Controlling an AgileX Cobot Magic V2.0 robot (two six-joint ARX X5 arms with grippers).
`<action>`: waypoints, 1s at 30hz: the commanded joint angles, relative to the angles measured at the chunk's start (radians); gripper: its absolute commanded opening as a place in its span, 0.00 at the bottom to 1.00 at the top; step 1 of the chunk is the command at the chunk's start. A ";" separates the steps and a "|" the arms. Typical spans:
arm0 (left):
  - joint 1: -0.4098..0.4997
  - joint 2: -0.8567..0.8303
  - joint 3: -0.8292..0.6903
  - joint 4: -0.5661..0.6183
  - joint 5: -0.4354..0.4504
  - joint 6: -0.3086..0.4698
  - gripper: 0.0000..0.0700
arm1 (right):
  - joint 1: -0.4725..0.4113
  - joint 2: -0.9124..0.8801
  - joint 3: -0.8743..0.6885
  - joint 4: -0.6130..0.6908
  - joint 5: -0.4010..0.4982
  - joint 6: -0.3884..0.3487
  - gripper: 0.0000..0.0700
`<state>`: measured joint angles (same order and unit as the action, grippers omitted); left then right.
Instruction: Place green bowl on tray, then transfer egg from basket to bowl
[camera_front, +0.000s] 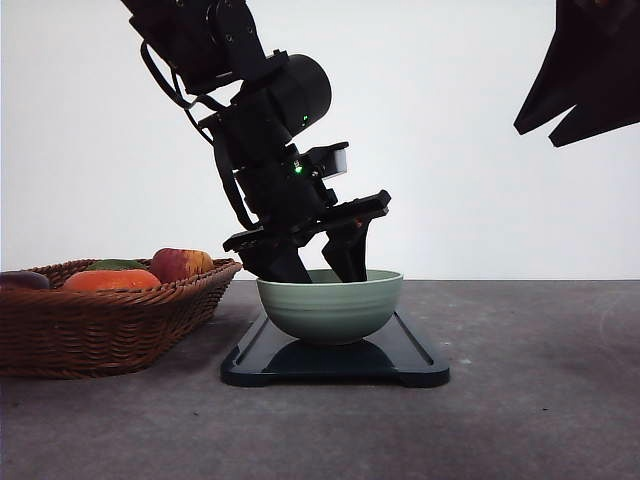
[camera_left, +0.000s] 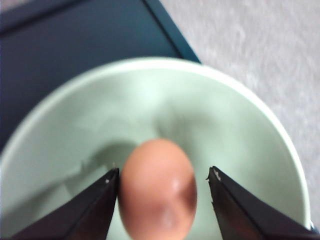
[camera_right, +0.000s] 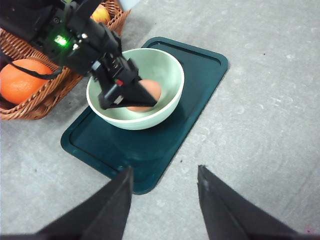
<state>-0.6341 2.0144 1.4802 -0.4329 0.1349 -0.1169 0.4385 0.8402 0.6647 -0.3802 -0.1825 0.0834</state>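
Egg (camera_left: 157, 192) between spread left tool (camera_left: 162, 187) fingers inside green bowl (camera_front: 330, 305), contact unclear; right tool (camera_right: 165, 192) spread.

Colour rundown: the green bowl (camera_front: 330, 310) is a pale sage, with faint horizontal ridges outside and a lighter, almost whitish rim; the inside looks minty in the left wrist view. The egg (camera_left: 157, 190) is a smooth reddish-brown with a soft pale sheen. The tray (camera_right: 195, 70) is black from the front but reads as very dark teal from above. The basket (camera_front: 110, 325) is warm brown woven wicker with a braided rim. In it: an orange (camera_right: 22, 80) that's bright orange and an apple (camera_front: 180, 263) that's red with yellow. Both tools are matte black, the left tool (camera_right: 127, 95) with a tiny green light glowing on the arm. The bench (camera_front: 540, 400) is mottled grey, and the backdrop is plain white.
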 joint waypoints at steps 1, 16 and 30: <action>-0.009 0.019 0.051 -0.027 0.004 -0.001 0.52 | 0.005 0.008 0.006 0.001 0.000 0.009 0.35; 0.047 -0.036 0.378 -0.436 0.004 -0.004 0.50 | 0.005 0.008 0.006 -0.019 0.000 0.006 0.35; 0.088 -0.569 -0.206 -0.161 -0.004 0.000 0.49 | 0.005 0.008 0.006 -0.019 0.000 0.006 0.35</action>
<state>-0.5441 1.4604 1.2948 -0.6067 0.1329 -0.1204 0.4385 0.8402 0.6647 -0.4053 -0.1829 0.0834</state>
